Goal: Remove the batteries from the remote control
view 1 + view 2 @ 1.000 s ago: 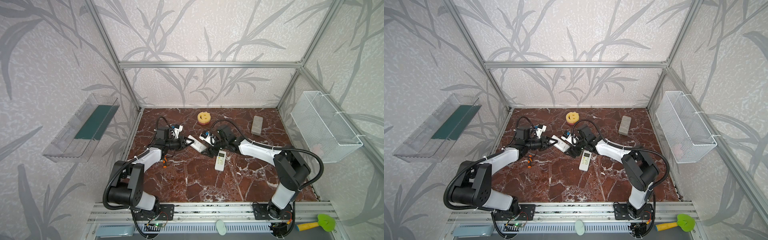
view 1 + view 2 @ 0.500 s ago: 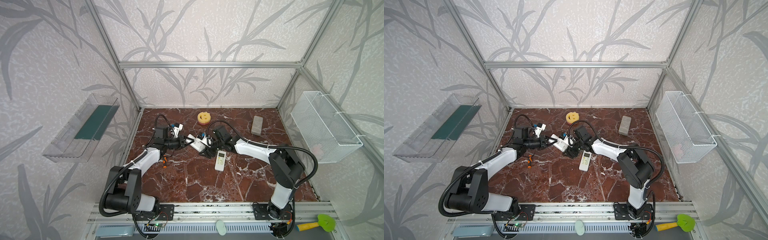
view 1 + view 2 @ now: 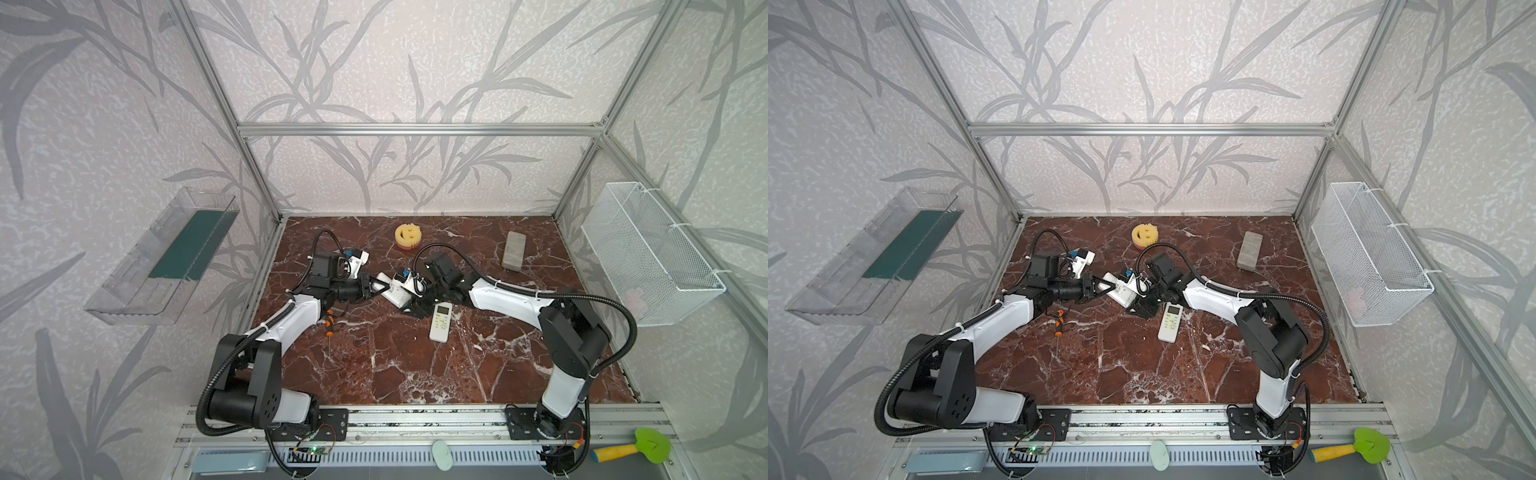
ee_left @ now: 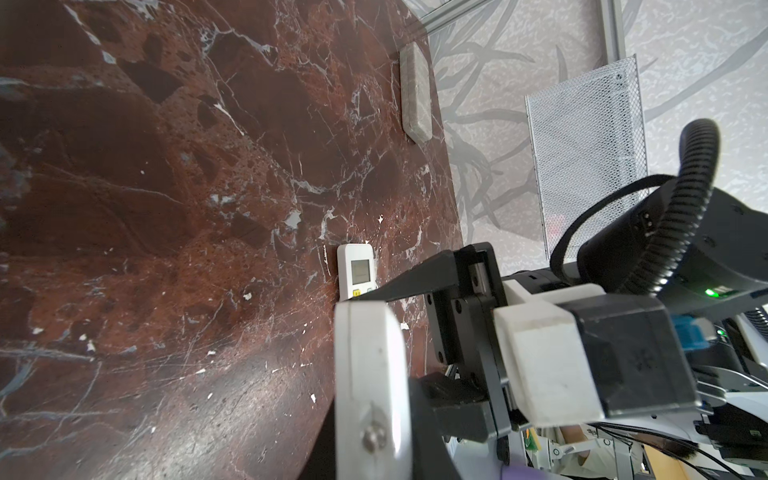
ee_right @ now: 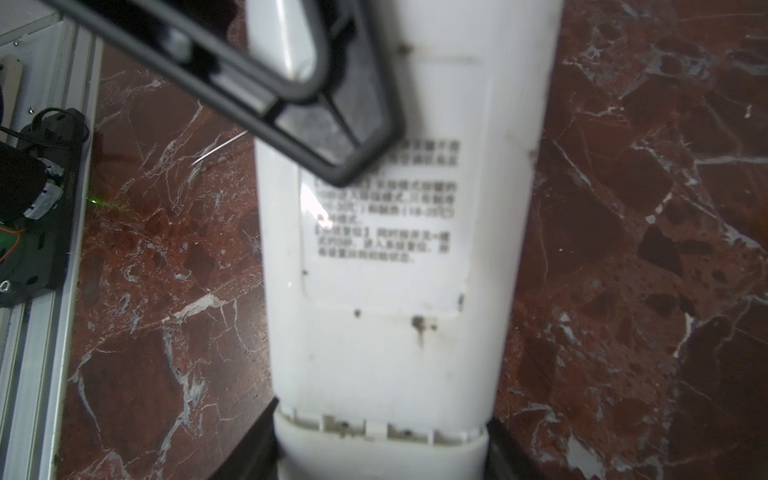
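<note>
A white remote control (image 3: 397, 293) is held off the marble floor between both arms. My left gripper (image 3: 374, 286) is shut on one end of it. My right gripper (image 3: 409, 301) is shut on the other end. In the right wrist view the remote control (image 5: 395, 270) shows its back with a printed label, and my right gripper (image 5: 380, 449) has a jaw against each side. The left gripper's black fingers (image 5: 324, 95) pinch the far end. In the left wrist view the remote control (image 4: 370, 374) appears edge-on. The batteries are hidden.
A second white remote (image 3: 440, 322) lies face up just in front of the right gripper. An orange-handled screwdriver (image 3: 329, 322) lies by the left arm. A yellow smiley sponge (image 3: 407, 237) and a grey block (image 3: 513, 251) sit at the back. A wire basket (image 3: 648, 253) hangs on the right wall.
My right gripper has moved left onto the held remote and its jaws have narrowed onto that end. The left gripper has kept its hold and barely moved.
</note>
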